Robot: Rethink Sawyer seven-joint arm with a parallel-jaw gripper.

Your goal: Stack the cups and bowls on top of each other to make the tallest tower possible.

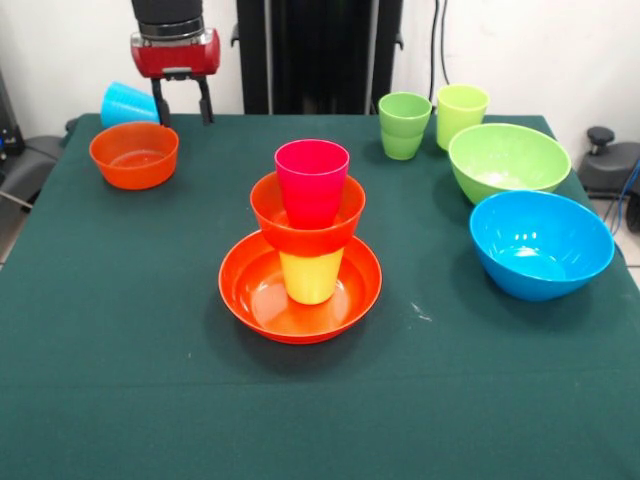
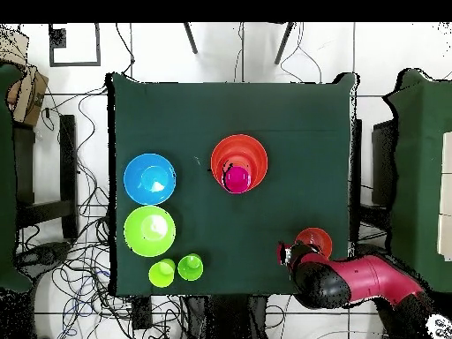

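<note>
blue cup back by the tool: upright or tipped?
Tipped. The blue cup lies on its side behind the small orange bowl, its mouth facing away from the tool, which hangs open just beside it.

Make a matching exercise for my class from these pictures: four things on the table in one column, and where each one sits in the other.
Things:
1. pink cup
2. yellow cup
3. sky blue cup
4. large blue bowl

Places:
A. standing in the wide orange bowl
B. lying on its side beside the pincer
C. next to the lime green bowl
D. top of the tower

Pairs: 1-D, 2-A, 3-B, 4-C
</note>
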